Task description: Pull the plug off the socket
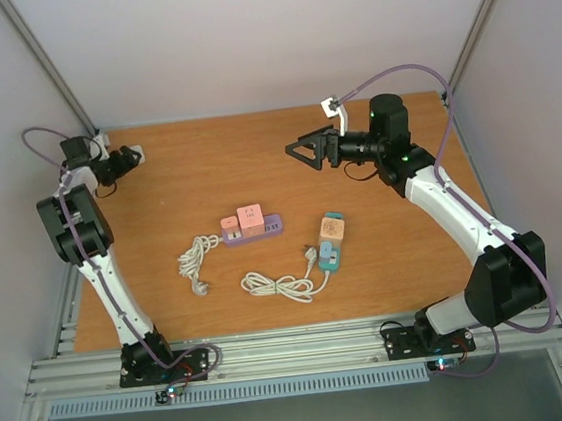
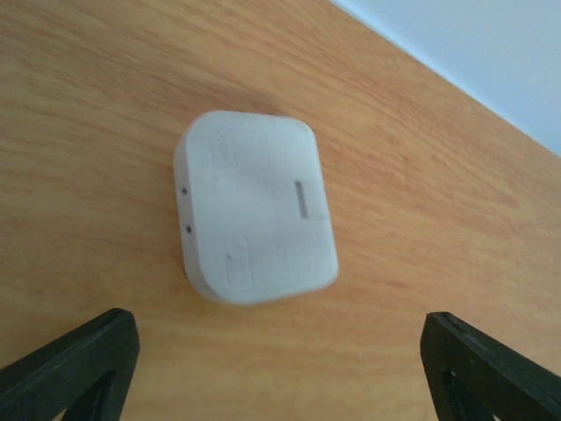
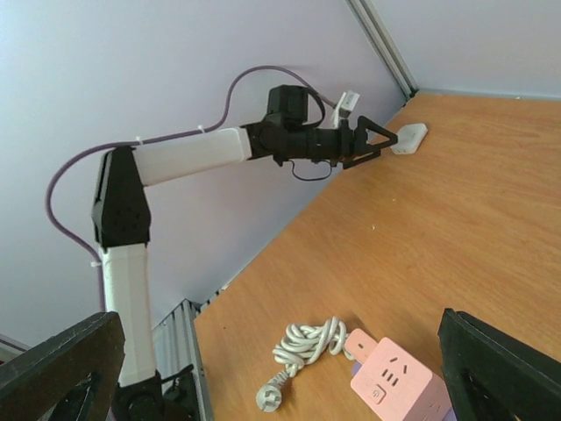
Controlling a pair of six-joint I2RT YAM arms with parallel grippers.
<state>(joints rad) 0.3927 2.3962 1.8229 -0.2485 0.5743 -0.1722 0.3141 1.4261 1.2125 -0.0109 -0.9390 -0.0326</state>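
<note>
A purple power strip (image 1: 253, 229) lies mid-table with two pink cube plugs (image 1: 251, 217) in it and a coiled white cord (image 1: 198, 255) to its left. A teal strip (image 1: 330, 252) with an orange cube plug (image 1: 332, 228) lies to its right. My left gripper (image 1: 135, 156) is open at the far left back, just short of a white flat adapter (image 2: 256, 207) lying on the table. My left gripper's jaws (image 2: 280, 368) are wide apart and empty. My right gripper (image 1: 298, 153) is open and empty, held in the air behind the strips. Its wrist view shows a pink cube (image 3: 394, 383) and the cord (image 3: 307, 345).
A second white cord (image 1: 279, 287) lies coiled in front of the teal strip. Grey walls close the table on the left, back and right. The right wrist view shows my left arm (image 3: 193, 156) and the white adapter (image 3: 410, 138) by the back corner.
</note>
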